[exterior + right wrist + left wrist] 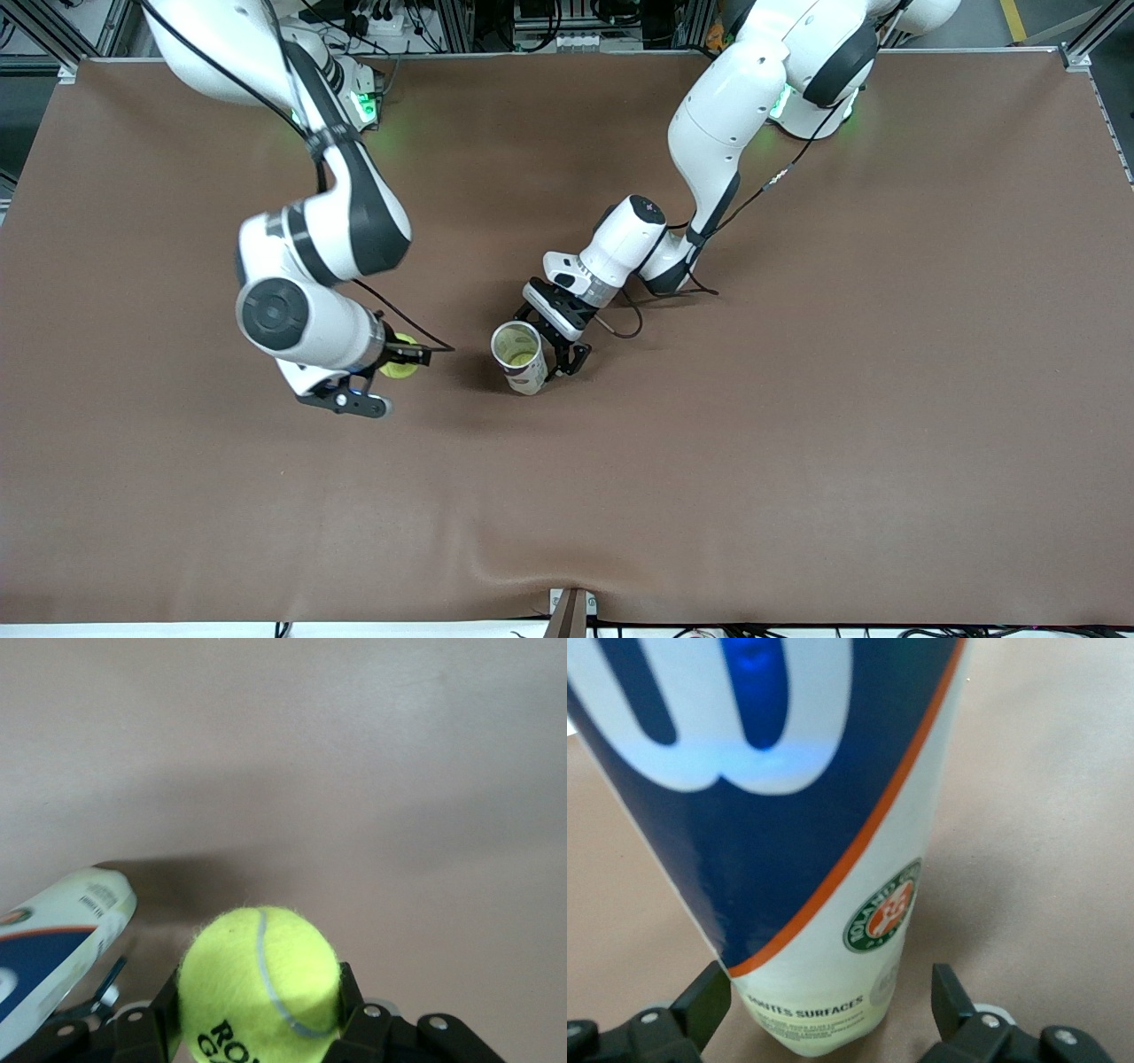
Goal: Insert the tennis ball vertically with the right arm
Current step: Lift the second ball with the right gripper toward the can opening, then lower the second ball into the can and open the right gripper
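A yellow-green tennis ball [400, 360] [257, 983] sits between the fingers of my right gripper [403, 358] [257, 997], which is shut on it over bare table. The ball is beside the can, toward the right arm's end. The can [523, 361] [815, 859] is a white, blue and orange tennis-ball tube. It stands upright on the table with its top open and shows a ball inside; it also shows in the right wrist view [53, 948]. My left gripper [547, 341] [828, 1003] is low around the can's base, open, with a gap at one finger.
The brown table cover [797, 443] holds nothing else. A cable [620, 323] loops on the table by the left wrist. Both arms' bases stand at the table's edge farthest from the front camera.
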{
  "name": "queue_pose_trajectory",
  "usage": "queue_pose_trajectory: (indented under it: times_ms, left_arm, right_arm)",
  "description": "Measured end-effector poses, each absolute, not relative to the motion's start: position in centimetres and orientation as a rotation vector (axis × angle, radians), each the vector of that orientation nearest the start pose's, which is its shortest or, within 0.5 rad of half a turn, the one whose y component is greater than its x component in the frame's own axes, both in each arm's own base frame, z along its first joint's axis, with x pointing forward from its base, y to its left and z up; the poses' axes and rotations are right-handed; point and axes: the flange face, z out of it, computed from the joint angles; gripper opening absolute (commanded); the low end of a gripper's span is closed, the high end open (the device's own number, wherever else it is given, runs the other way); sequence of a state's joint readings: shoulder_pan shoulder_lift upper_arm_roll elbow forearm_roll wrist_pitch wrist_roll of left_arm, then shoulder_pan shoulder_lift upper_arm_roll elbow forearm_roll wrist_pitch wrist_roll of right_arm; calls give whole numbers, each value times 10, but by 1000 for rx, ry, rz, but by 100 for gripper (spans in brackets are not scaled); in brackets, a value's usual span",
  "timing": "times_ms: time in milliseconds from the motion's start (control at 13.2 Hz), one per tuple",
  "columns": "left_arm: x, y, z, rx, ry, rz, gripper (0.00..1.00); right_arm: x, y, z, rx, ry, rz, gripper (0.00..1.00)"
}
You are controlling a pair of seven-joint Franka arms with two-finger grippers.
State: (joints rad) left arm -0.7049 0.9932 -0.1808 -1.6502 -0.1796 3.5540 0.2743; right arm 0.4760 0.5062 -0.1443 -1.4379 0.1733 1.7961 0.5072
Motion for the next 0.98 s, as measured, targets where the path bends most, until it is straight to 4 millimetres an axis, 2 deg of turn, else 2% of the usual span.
queue_pose_trajectory:
  times_ms: [152,379,833,985]
  left_arm:
    - [483,-512,146,-2950,1257,-1426,100]
    - [483,-512,146,-2950,1257,-1427,100]
    - [483,-513,146,-2950,1260,-1427,100]
    - [483,-513,146,-2950,1259,-1427,100]
  right_arm:
    - [635,259,419,-3063,397,254,0]
    - [632,280,443,-2998,516,247,0]
    - [600,367,468,-2931,684,160,0]
    - [594,389,461,-2913,716,135,0]
